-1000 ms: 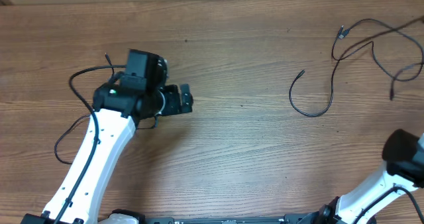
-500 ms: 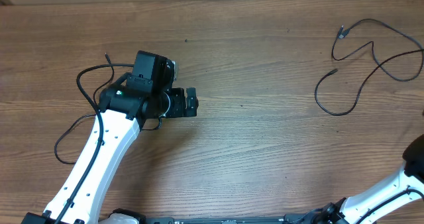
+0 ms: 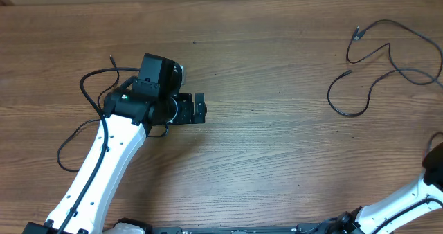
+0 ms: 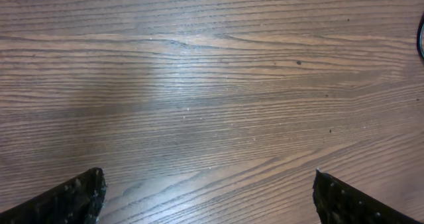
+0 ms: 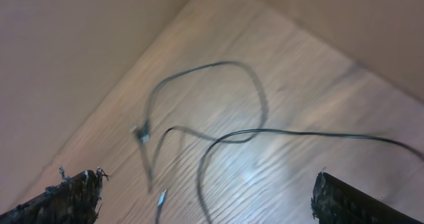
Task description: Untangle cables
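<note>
The cables (image 3: 351, 114) are lying in loose loops at the far right of the desk (image 3: 277, 158). The left claw (image 4: 211, 197) is hanging released over the wood well to their left, while the right claw (image 5: 205, 197) is gaping wide above them, gripping nothing.

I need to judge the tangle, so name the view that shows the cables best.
Overhead: the cables lie sharp and nearly whole at the table's far right. Right wrist shows them closer, but blurred and cropped. Left wrist shows only bare wood and an unidentifiable dark sliver at its right edge.
</note>
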Robot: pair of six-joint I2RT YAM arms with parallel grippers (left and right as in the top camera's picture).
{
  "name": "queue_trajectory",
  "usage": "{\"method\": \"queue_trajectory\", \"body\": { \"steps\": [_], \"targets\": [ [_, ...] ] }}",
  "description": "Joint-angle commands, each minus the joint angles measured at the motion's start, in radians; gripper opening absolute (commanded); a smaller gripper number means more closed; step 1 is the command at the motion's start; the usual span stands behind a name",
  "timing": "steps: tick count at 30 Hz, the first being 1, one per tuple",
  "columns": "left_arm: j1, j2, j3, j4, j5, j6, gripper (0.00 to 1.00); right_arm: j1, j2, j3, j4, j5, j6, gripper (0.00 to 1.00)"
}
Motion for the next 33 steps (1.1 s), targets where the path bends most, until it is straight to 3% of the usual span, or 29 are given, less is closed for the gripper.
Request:
{"method": "queue_trajectory", "body": {
  "steps": [1,7,17,33],
  "targets": [
    [-0.004,-0.006,0.01,0.001,-0.016,0.022,1.0,0.013,-0.002,-0.003,-0.018,-0.185,-0.091,1.0],
    [-0.004,-0.006,0.01,-0.027,-0.095,-0.02,1.0,0.087,-0.002,-0.005,-0.069,-0.219,-0.161,1.0],
    [-0.003,-0.006,0.009,-0.199,-0.454,-0.304,1.0,0.338,-0.002,-0.006,-0.122,-0.165,-0.209,1.0],
    [0.015,-0.006,0.008,-0.27,-0.652,-0.51,1.0,0.624,0.001,-0.196,-0.124,-0.098,-0.314,1.0]
  ]
}}
